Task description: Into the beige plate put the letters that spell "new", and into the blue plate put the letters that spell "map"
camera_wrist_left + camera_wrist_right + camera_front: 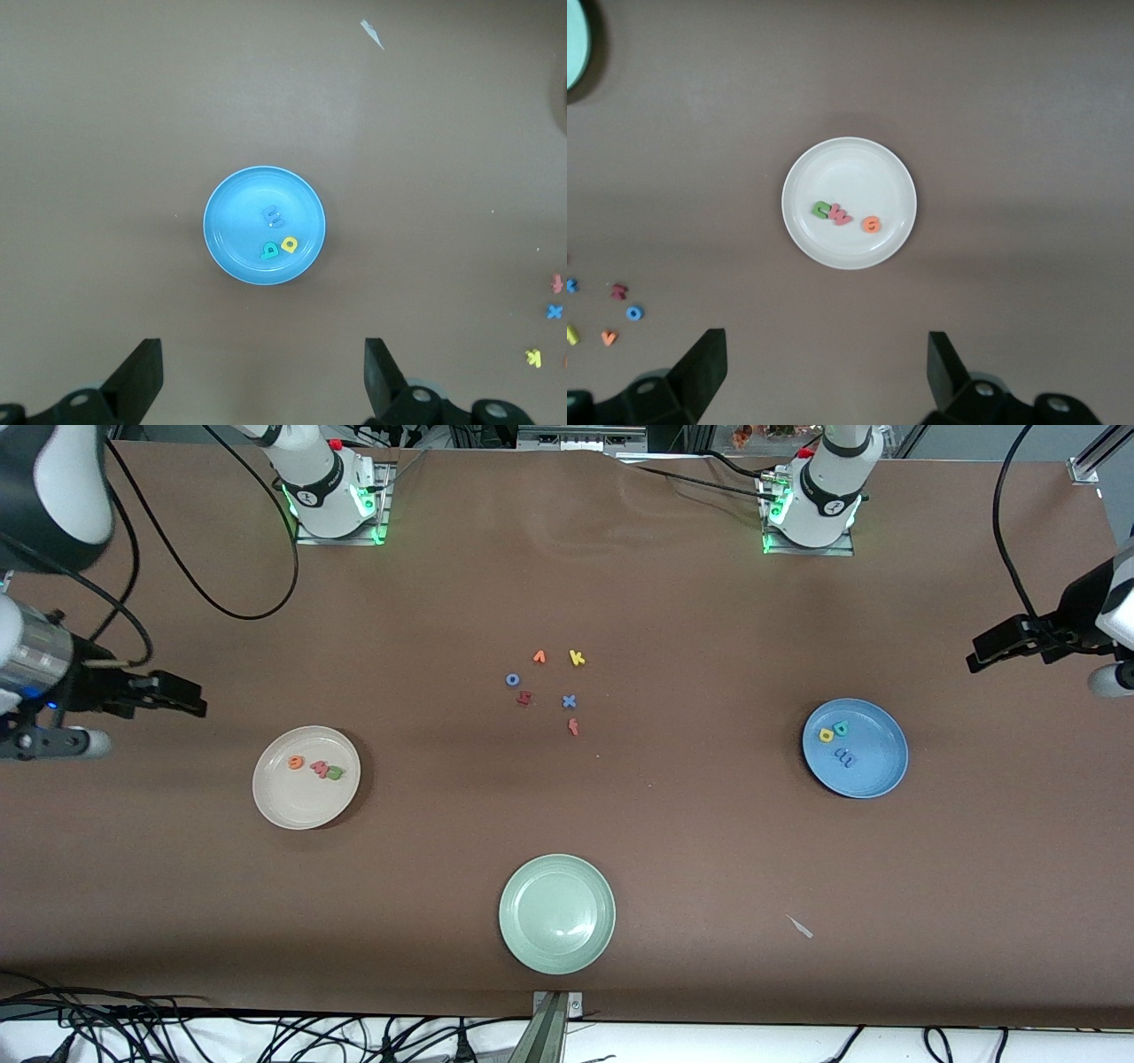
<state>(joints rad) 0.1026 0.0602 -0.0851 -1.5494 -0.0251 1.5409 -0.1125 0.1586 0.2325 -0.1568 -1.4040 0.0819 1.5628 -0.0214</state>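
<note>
Green, pink and orange foam letters (843,213) are found in the round beige plate (806,177); blue, teal and yellow foam letters (276,235) in the round sky-blue plate (230,221). Right gripper (824,372) is hung above the beige plate, left gripper (264,376) above the blue one, both spread wide, empty.

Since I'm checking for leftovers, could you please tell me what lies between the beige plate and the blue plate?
In the front view, a cluster of six loose foam letters sits between the beige plate and the blue plate, slightly farther from the camera.

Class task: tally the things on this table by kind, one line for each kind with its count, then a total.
Plates: 3 (beige plate, blue plate, pale green plate)
Foam letters on the plates: 6
Loose foam letters mid-table: 6
Scrap: 1
Total: 16
</note>
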